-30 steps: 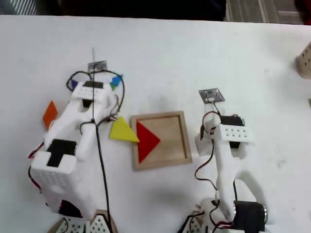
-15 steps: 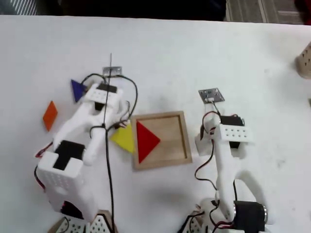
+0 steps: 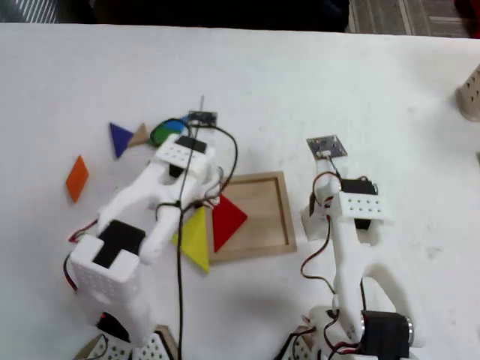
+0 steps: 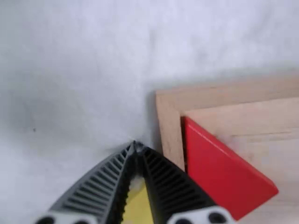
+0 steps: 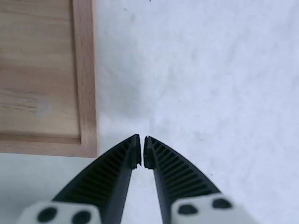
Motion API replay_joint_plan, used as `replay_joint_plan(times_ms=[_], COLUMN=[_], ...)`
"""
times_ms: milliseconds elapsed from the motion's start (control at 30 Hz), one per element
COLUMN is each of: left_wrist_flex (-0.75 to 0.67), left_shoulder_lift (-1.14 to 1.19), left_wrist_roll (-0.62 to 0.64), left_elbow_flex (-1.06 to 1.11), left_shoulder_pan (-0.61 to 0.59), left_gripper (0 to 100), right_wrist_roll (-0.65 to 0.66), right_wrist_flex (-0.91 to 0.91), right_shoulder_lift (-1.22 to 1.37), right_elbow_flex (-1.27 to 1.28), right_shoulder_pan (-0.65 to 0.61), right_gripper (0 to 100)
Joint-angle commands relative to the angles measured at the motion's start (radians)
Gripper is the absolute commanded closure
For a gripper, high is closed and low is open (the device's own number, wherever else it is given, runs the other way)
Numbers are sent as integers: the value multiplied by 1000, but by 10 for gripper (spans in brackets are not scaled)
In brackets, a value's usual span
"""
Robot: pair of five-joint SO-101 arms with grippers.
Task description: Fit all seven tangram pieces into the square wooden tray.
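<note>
The square wooden tray (image 3: 288, 217) lies mid-table with a red triangle (image 3: 226, 218) inside, against its left wall. My left gripper (image 3: 205, 197) is by the tray's far-left corner (image 4: 164, 100), shut on nothing just beyond the yellow triangle (image 3: 196, 238), which slants off the tray's left edge; a yellow sliver (image 4: 138, 205) shows between the fingers beside the red triangle (image 4: 219, 168). My right gripper (image 5: 141, 151) is shut and holds nothing, just off the corner of the tray (image 5: 87, 93) on its right side, under the right arm (image 3: 351, 208).
To the left lie an orange parallelogram (image 3: 76, 178), a purple triangle (image 3: 118, 139), a small tan triangle (image 3: 140, 135), and a green piece (image 3: 161, 133) with a blue piece (image 3: 175, 124) partly under the left arm. A wooden object (image 3: 471, 94) stands at the far right edge.
The left arm has swung right toward the tray's far-left corner, and the yellow triangle turned and shifted nearer with it. The pieces behind the arm came into sight. The right arm stayed still.
</note>
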Motion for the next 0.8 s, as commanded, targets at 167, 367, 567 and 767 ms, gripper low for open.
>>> replay_joint_plan(times_ms=[167,367,567,767], left_wrist_flex=[52,160,55,-57], left_shoulder_lift=[-15,-27,-292,-590], left_wrist_roll=[-2,-322,-442,-434], left_elbow_flex=[-51,-87,143,399], left_shoulder_pan=[-19,-162,-120,-79], left_gripper=[976,977,977,914], right_wrist_roll=[12,12,12,12], right_wrist_flex=[-21,-41,-54,-54], right_shoulder_lift=[5,7,7,8], right_elbow_flex=[-6,9,15,15], right_shoulder_pan=[7,4,4,4], right_gripper=[978,978,978,978])
